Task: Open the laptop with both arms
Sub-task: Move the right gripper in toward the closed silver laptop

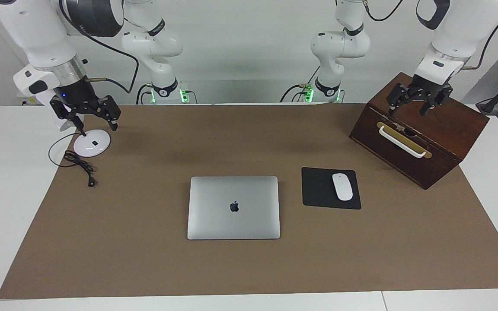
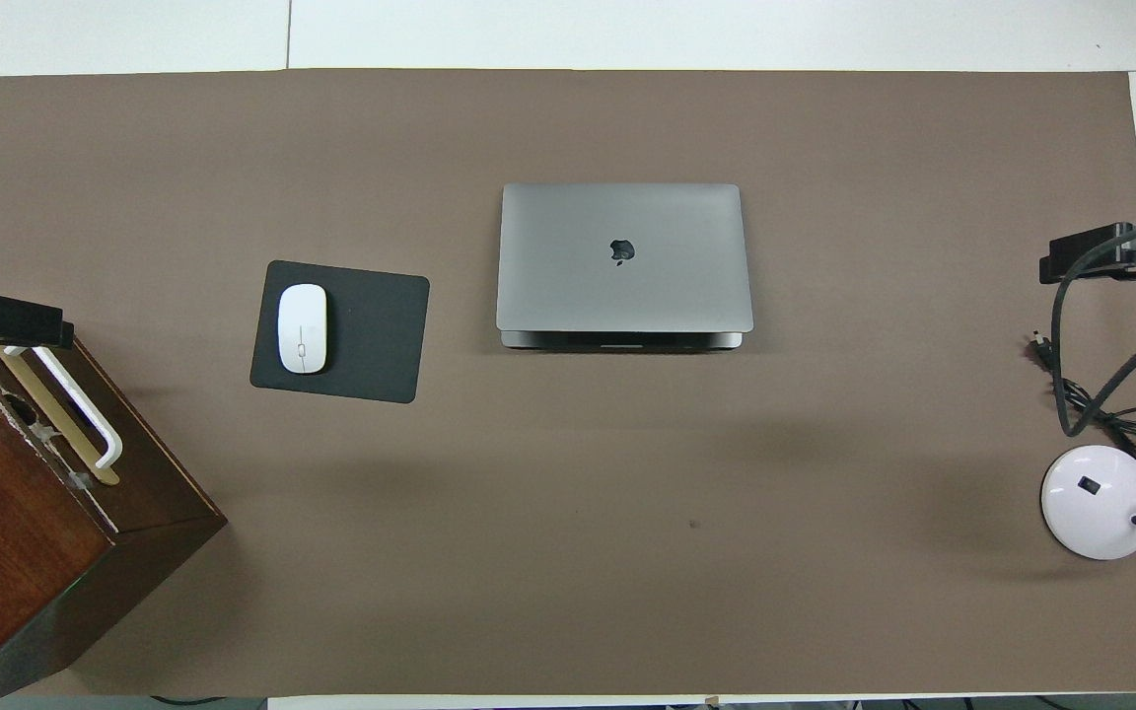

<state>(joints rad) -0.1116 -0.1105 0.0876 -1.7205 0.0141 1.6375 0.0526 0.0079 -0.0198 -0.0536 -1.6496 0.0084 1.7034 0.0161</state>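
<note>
The silver-grey laptop (image 1: 233, 207) lies shut on the brown mat in the middle of the table, apple logo up; it also shows in the overhead view (image 2: 622, 258). My left gripper (image 1: 408, 110) hangs open and empty over the wooden box at the left arm's end of the table, well apart from the laptop; its tip shows in the overhead view (image 2: 1, 320). My right gripper (image 1: 97, 128) hangs open and empty over the table near a black cable at the right arm's end; it also shows in the overhead view (image 2: 1110, 258).
A black mouse pad (image 1: 318, 188) with a white mouse (image 1: 342, 186) lies beside the laptop toward the left arm's end. A dark wooden box (image 1: 448, 129) with a white handle stands nearer the robots. A white lamp base (image 1: 92, 143) and black cable (image 1: 78, 162) lie at the right arm's end.
</note>
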